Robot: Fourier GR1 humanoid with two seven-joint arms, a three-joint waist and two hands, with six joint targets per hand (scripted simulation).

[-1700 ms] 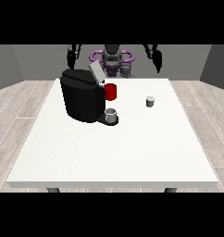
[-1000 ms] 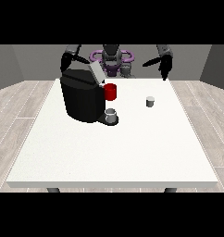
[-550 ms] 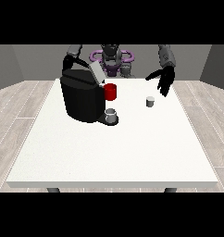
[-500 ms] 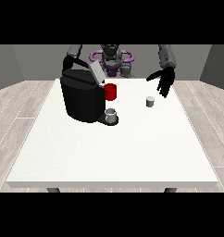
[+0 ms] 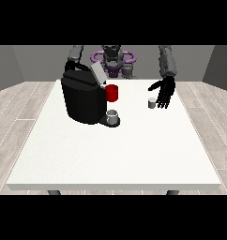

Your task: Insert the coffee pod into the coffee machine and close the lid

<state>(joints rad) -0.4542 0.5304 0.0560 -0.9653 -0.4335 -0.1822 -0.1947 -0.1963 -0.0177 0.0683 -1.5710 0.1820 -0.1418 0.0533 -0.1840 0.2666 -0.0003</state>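
The black coffee machine [image 5: 82,98] stands at the left of the white table [image 5: 120,150], its grey lid [image 5: 98,73] tilted up and open. A red part [image 5: 112,93] shows at its front, above a small grey cup [image 5: 113,115] on its drip tray. The small grey coffee pod [image 5: 152,102] rests on the table at the right. The hand at the view's right [image 5: 164,92] hangs just beside the pod, on its right, fingers straight and pointing down, holding nothing. The hand at the view's left is hidden behind the machine.
The robot's torso [image 5: 113,58] with a purple ring stands behind the table's far edge. Grey wood floor surrounds the table. The near half of the table holds nothing.
The arm at the view's right has come down from shoulder height and its hand now hangs next to the pod. The machine, lid and pod have not moved.
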